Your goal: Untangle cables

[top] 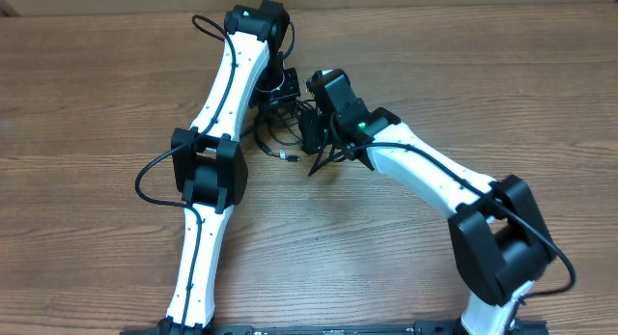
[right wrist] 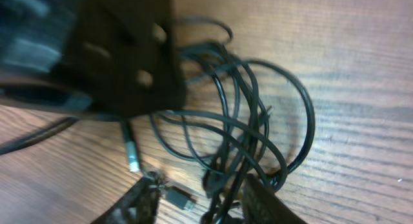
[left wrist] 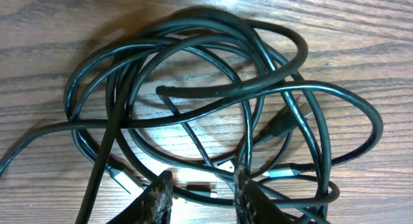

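1. Left gripper (left wrist: 201, 188): two worn fingertips at the bottom edge of its wrist view, cropped by the frame. The jaws stand partly apart, with thin strands and a small connector lying in the gap. Whether anything is pinched cannot be told.
2. Right gripper (right wrist: 200, 197): the fingertips are likewise cropped at the bottom edge, and blurred. The jaws stand partly apart with a bunch of strands between them. Whether they grip it cannot be told.
3. Cables (left wrist: 200, 90): thin black cords in overlapping loops, flat on the table (top: 97, 74), just ahead of both grippers. They cross so often that single cords cannot be counted or traced. One strand runs off the left edge.
4. Silver-tipped plug (left wrist: 282, 173): lies among the loops near the fingertips.
5. Dark block (right wrist: 122, 50): fills the upper left of the right wrist view and hides part of the tangle. It is too blurred to identify.
6. Left arm (top: 217, 113) and right arm (top: 425, 171): seen from overhead, their wrists meet over the heap and cover most of it. Only a few loops show between them.
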